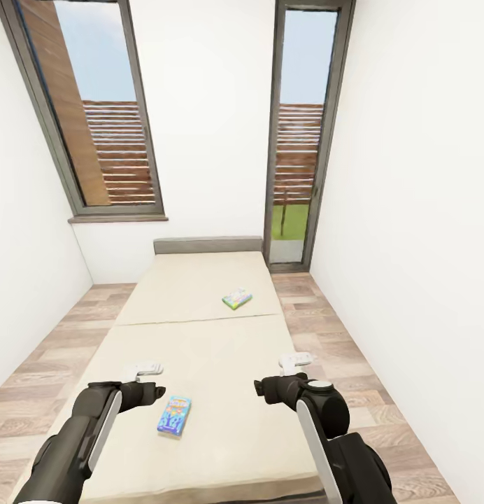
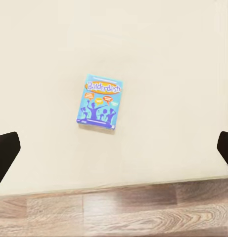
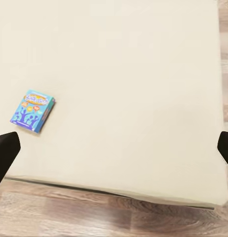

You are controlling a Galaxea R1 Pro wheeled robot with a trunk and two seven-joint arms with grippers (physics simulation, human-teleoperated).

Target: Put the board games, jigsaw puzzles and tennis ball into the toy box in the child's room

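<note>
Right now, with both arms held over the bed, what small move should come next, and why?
Probably lower the left gripper toward the blue board game. That box lies flat on the bed just ahead of the left arm and sits between the open fingers in the left wrist view. The second game lies farther up the mattress, and the right gripper hangs empty.

Blue board game (image 1: 174, 416) and white-green board game (image 1: 237, 299) on beige bed (image 1: 200, 336).

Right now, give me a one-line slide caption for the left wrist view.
Blue Balderdash board game lying flat on the beige bed, framed by the left gripper's open fingers.
</note>
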